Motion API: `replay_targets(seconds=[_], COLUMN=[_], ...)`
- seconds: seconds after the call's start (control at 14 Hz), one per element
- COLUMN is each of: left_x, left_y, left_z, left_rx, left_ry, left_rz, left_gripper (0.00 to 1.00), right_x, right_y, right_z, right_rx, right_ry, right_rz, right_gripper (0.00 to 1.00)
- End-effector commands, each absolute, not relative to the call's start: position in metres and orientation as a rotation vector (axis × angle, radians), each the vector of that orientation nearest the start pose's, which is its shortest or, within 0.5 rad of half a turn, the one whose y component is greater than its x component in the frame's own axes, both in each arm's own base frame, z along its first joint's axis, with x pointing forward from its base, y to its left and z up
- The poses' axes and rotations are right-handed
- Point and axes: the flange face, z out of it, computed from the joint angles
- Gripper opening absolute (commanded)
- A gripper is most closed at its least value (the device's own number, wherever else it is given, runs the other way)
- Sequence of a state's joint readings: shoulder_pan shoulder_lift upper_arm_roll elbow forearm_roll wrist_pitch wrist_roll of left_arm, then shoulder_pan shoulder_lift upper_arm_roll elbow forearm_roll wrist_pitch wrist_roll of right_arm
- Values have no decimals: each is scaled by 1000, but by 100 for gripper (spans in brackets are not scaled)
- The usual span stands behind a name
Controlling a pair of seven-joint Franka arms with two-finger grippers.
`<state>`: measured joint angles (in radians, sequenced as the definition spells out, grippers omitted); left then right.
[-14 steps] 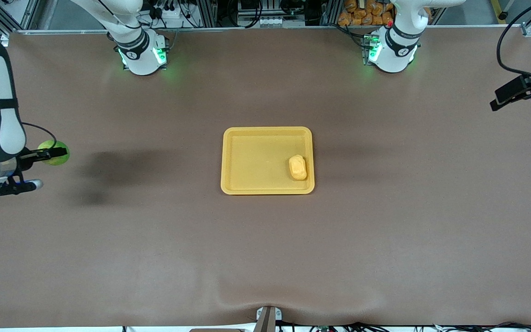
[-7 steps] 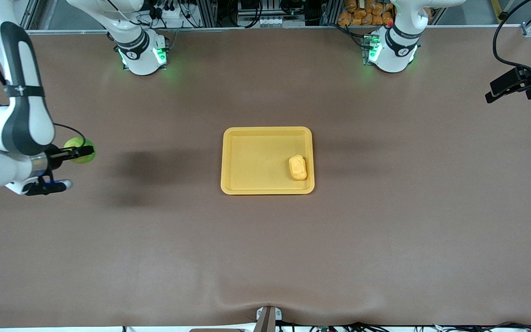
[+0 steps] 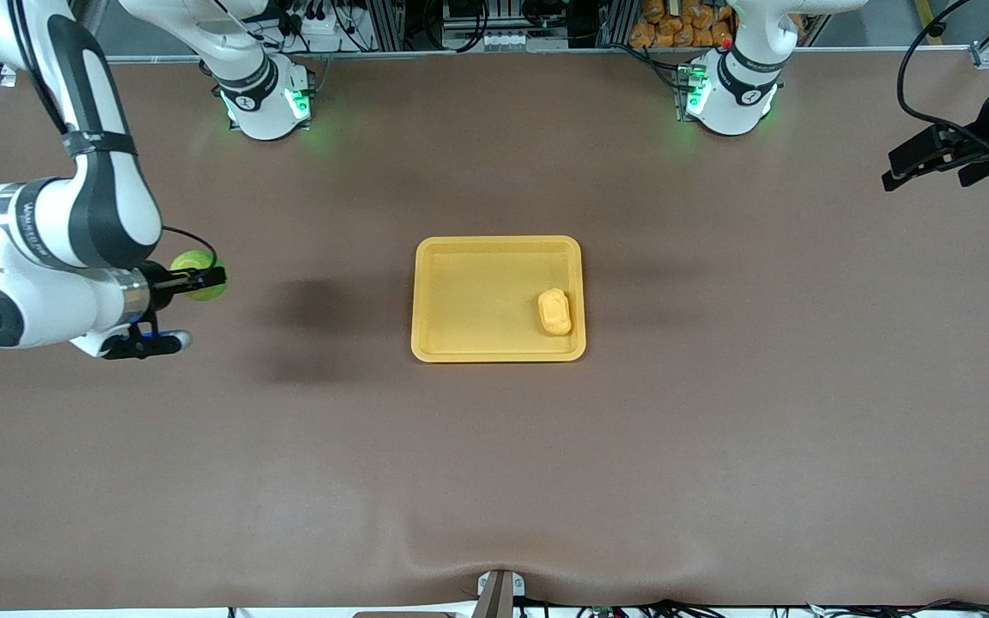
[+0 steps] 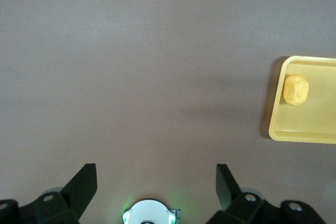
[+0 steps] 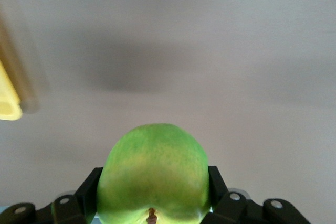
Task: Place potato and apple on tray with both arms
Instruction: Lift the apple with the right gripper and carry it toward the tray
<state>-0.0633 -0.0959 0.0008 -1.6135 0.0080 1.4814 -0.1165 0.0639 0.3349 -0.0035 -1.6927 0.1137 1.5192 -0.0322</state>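
The yellow-orange tray (image 3: 499, 245) lies in the middle of the table. The potato (image 3: 555, 312) rests in it, by the rim toward the left arm's end, and shows in the left wrist view (image 4: 295, 89) too. My right gripper (image 3: 205, 278) is shut on the green apple (image 3: 188, 261) and holds it above the bare table, between the right arm's end and the tray. In the right wrist view the apple (image 5: 153, 166) fills the gap between the fingers, with a tray corner (image 5: 8, 103) at the edge. My left gripper (image 3: 919, 165) hangs open and empty over the left arm's end.
A brown cloth covers the table, with a fold near the front edge (image 3: 494, 558). The two arm bases (image 3: 267, 99) (image 3: 731, 94) stand along the back edge. A dark shadow (image 3: 314, 313) lies between the apple and the tray.
My right arm has carried the apple toward the tray, and its shadow moved with it. My left gripper has drifted a little inward over the table's end.
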Motion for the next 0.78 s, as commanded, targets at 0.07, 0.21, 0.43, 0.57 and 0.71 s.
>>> replay_targets(seconds=[0.07,0.21,0.43,0.57,0.71], left_x=[506,504,504,504,503], left_y=[-45,-54,-54,-54,-54], left_z=[645,644,644,642,644], left_rx=[-3118,-3114,-3112,-3111,-3113], left_ry=[-81,-97,-100,-110,-112], left_rz=[78,79,81,83,77], left_gripper=[100,100,100,100,100], right_x=[574,570,566,561,555], right_y=[89,115,146,181,207], right_z=[384,383,383,382,374], right_rx=[-2940,-2939,-2929,-2966,-2992], right_ry=[-4,25,63,105,138], right_rz=[773,780,764,735,703], right_gripper=[0,0,0,0,0])
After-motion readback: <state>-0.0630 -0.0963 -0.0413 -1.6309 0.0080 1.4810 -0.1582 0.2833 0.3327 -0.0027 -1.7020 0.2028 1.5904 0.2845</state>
